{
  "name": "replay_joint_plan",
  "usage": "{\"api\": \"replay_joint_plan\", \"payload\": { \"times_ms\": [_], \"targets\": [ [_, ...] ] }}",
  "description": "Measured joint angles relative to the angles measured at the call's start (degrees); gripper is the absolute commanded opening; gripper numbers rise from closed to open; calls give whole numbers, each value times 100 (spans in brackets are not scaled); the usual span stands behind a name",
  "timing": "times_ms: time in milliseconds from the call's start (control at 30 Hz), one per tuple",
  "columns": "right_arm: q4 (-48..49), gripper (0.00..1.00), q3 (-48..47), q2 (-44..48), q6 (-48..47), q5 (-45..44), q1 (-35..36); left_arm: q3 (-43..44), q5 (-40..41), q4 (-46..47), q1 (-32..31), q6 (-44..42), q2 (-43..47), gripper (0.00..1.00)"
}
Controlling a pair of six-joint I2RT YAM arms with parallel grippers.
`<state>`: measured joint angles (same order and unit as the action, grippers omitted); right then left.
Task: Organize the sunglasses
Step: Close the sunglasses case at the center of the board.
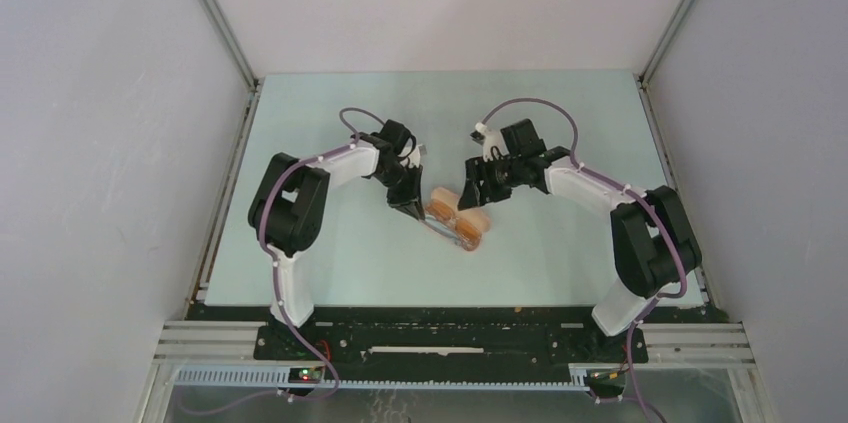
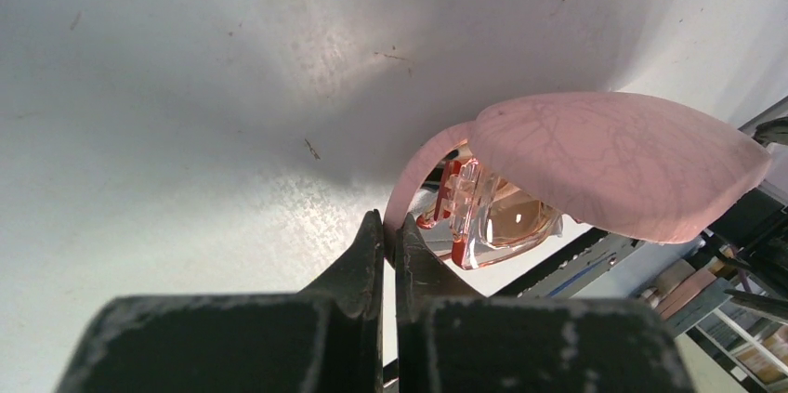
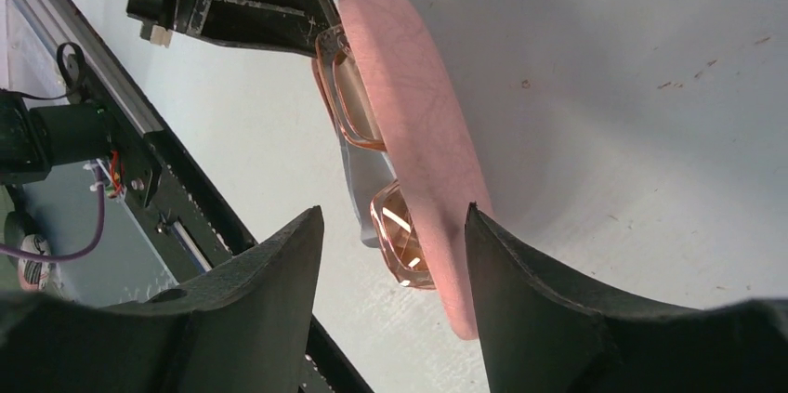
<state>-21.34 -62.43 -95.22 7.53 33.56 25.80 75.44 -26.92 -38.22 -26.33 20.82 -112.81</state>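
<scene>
Left jaws: closed tight on the thin lower rim of the case. Left gripper (image 2: 390,226) is dark, with a matte, scuffed finish.

Right jaws: apart. The right gripper (image 3: 392,216) has two curved black fingers (image 3: 269,309) set on either side of the near end of the case. Whether they touch it cannot be told.

One pink oblong case (image 2: 613,161) is noted, with rounded ends and a matte, faintly veined surface. Its lid is raised at an angle, clamshell fashion.

One pair of orange-brown, thick-framed sunglasses (image 2: 497,226) lies inside the open case under the lid. Two small amber, glossy, see-through lenses are counted in the right wrist view.

A pale grey-blue strip (image 3: 364,179) is seen between the lenses. Whether it is cloth or lining cannot be told.

The case rests near the middle of the pale, smooth table (image 1: 330,123), which is lightly specked, between the two grippers.
</scene>
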Motion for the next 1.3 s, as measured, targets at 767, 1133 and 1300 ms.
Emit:
{"api": "replay_joint_plan", "payload": {
  "times_ms": [767, 1133, 1300],
  "targets": [
    [175, 16, 0, -378, 31, -334, 76, 778, 223, -601, -7, -295, -433, 14],
    [-50, 10, 2, 31, 778, -2444, 1237, 802, 527, -586, 35, -223, -369, 29],
    [-103, 10, 2, 70, 1060, -3141, 1539, 802, 682, -590, 33, -131, -184, 31]
  ]
}}
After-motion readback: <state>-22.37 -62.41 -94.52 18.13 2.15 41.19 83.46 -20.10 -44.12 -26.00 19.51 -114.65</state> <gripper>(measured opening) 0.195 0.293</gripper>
